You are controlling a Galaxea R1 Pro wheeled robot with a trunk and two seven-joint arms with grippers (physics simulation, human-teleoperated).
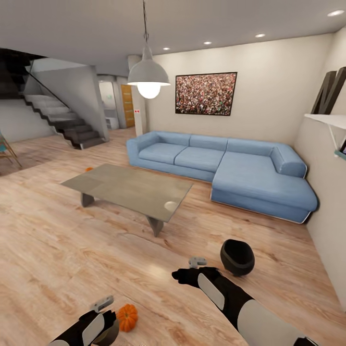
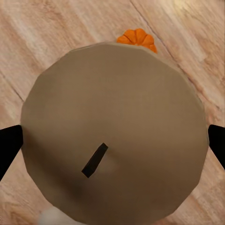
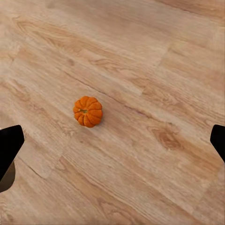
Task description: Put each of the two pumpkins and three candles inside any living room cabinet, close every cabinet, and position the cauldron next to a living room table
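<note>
On the wooden floor in the head view, a pumpkin (image 1: 127, 317) lies beside the left gripper (image 1: 103, 312) (fingers spread wide, holding a round beige object); the right wrist view shows it (image 3: 87, 111) under the wide-open right gripper (image 3: 112, 145): probably light, rigid, best gripped across its ribs.

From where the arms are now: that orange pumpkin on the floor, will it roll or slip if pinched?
The pumpkin is round and sits loose on smooth wood floor, so a nudge would probably roll it. Its ribs may give the fingers some purchase. It looks rigid and small between the right gripper's open fingers, likely light.
</note>
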